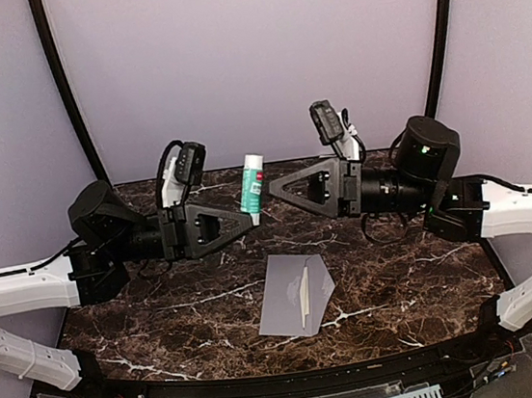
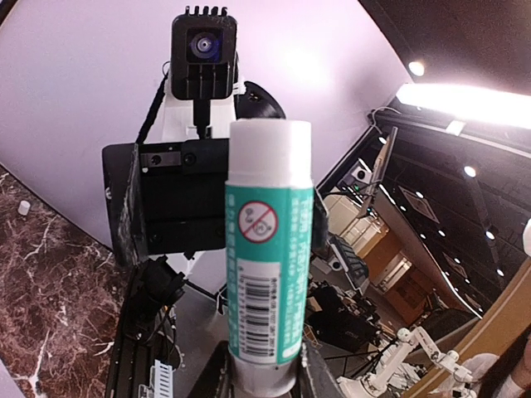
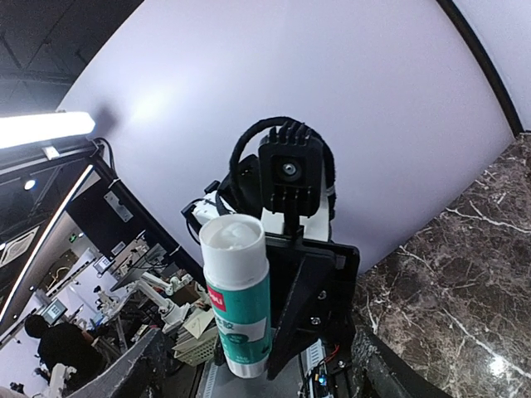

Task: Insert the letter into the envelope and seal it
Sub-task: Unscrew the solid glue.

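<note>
Gluing seemed the step: above the envelope (image 1: 284,305) my left gripper (image 1: 249,218) clenched the glue stick (image 1: 254,193), my right gripper (image 1: 272,185) hung released, and the stick next needed gripping with the right one.

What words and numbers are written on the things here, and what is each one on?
Glue stick, round red sign with a slash: "0-3".
Glue stick, barcode with tiny digits beside it: too small to read.
Glue stick, white print on the teal label: too blurred to read.
Envelope and letter: no writing shows.
</note>
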{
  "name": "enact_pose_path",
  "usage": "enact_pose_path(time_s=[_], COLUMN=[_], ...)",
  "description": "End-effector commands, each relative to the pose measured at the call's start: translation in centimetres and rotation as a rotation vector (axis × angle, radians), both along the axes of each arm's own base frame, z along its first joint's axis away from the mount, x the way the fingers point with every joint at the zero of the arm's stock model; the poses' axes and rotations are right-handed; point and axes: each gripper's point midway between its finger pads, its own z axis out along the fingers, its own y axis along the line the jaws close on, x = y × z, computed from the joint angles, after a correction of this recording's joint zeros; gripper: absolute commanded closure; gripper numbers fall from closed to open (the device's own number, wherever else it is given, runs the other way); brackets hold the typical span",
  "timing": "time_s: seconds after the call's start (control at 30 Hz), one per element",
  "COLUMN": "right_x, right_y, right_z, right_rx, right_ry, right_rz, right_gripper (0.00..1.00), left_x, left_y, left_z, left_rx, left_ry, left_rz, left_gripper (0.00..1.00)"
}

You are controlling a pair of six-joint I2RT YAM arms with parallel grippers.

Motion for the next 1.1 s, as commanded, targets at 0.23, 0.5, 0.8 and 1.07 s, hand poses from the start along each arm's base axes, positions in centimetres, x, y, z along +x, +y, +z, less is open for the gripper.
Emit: enact_pose_path(time_s=[0.23, 0.5, 0.8, 1.07], right_x=[-3.0, -3.8, -3.5, -1.0], right_y=[1.7, 2.3, 2.1, 2.8], right_z=[4.9, 5.2, 5.0, 2.8], right_rx=[0.142, 0.153, 0.146, 0.007], right_ry=[-0.131, -0.141, -0.125, -0.078], right_rz=[0.140, 0.185, 0.153, 0.022], right_gripper=[0.45, 0.68, 0.95, 1.00], left_x=[-2.5, -2.4, -1.8, 2.7], left_y=[0.8, 0.7, 0.5, 0.7], left_z=[2.2, 2.1, 0.8, -1.8], left_rx=[-0.090, -0.092, -0.059, 0.142], left_ry=[-0.077, -0.069, -0.046, -0.045], left_rz=[-0.144, -0.138, -0.103, 0.200], left_gripper=[1.00, 1.00, 1.00, 1.00])
